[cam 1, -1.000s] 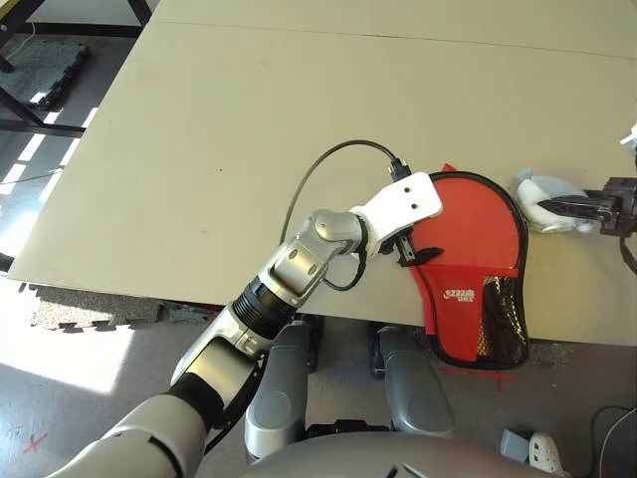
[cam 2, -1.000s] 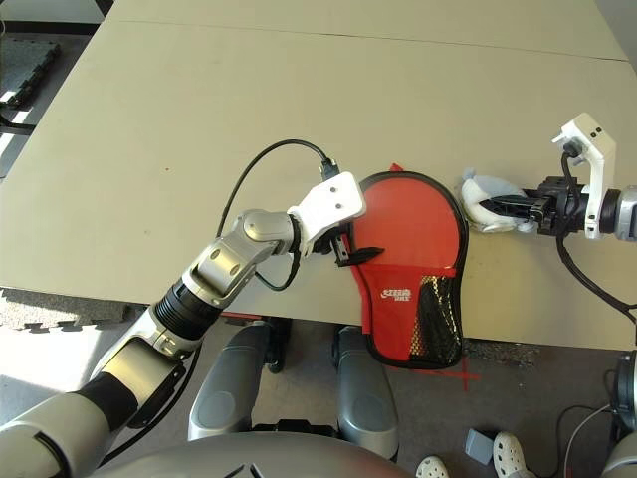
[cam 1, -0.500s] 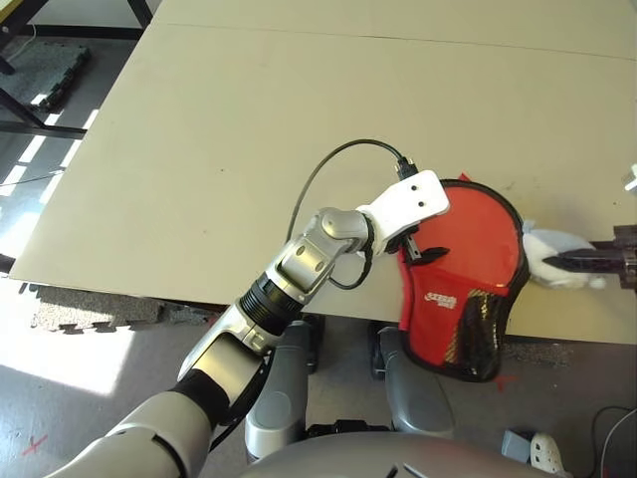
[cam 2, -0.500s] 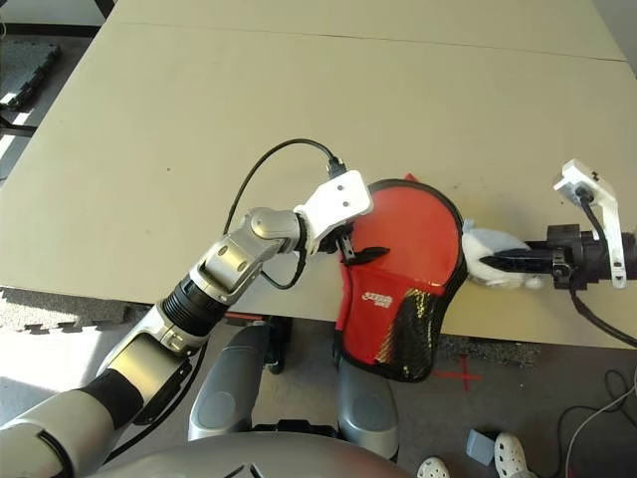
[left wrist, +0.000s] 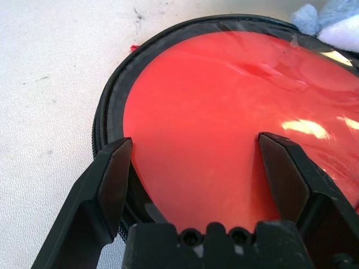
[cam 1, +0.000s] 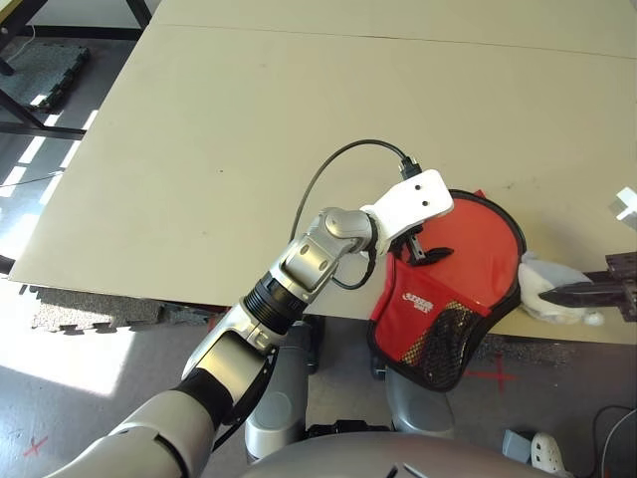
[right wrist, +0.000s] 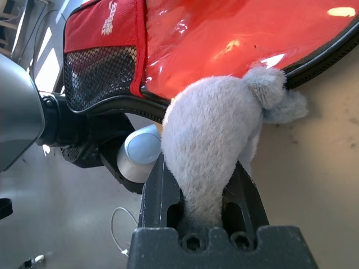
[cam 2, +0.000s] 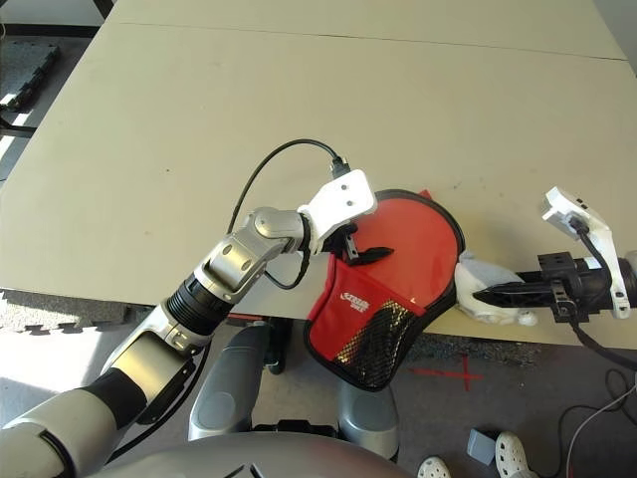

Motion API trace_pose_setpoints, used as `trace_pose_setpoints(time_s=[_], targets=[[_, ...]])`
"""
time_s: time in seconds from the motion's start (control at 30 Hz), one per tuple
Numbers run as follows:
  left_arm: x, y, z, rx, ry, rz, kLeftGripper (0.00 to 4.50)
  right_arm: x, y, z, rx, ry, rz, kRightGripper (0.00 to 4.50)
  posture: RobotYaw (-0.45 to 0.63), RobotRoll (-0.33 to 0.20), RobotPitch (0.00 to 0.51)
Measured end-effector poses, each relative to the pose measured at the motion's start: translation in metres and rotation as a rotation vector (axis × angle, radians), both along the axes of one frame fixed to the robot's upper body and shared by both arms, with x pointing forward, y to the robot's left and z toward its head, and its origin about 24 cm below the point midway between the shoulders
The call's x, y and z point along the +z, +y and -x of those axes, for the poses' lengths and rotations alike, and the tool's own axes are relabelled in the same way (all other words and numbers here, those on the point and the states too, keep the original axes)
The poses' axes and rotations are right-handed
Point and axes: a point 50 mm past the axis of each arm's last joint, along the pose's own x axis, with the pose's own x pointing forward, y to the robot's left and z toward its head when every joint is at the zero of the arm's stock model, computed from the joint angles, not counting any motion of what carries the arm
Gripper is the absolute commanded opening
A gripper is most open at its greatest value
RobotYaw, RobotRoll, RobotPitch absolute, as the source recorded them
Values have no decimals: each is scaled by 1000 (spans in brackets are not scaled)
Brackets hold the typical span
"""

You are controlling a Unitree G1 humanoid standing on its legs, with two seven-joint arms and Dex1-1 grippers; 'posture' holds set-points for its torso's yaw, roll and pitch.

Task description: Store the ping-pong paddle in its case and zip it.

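Silver-jointed left arm (cam 1: 299, 269), white wrist housing (cam 1: 416, 199), looping black cable (cam 1: 328, 169), black-fingered tool (cam 1: 426, 254).

case (cam 2: 403, 254): red cloth, round face under glossy clear film with glare, black zip edge, black mesh pocket | charm (right wrist: 216, 140): pale fluffy plush | table (cam 1: 249, 119): matt beige board, faintly speckled and scuffed | left hand (left wrist: 199, 162): matt black plastic fingers | left arm (cam 1: 299, 269): brushed silver metal, white plastic wrist housing

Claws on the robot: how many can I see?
2: the left claw open over the red case, and the right claw shut on the fluffy charm beside it.
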Motion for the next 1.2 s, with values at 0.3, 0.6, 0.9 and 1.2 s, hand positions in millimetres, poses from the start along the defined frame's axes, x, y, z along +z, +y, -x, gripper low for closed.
trace_pose_setpoints(time_s=[0.3, 0.6, 0.9, 1.2], targets=[[8, 14, -6, 45, 23, 60, 4500, 12, -17, -11, -120, -54, -11, 3002, -131, 0, 275], [84, 83, -27, 239, -39, 456, 4500, 53, -50, -50, -401, -437, -180, 4484, -98, 0, 239], [89, 206, -54, 842, -299, 608, 4500, 39, -59, -96, -787, -835, -180, 4484, -40, 0, 210], [61, 262, -54, 1137, -431, 636, 4500, 38, -65, -110, -1034, -1027, -157, 4484, -22, 0, 174]])
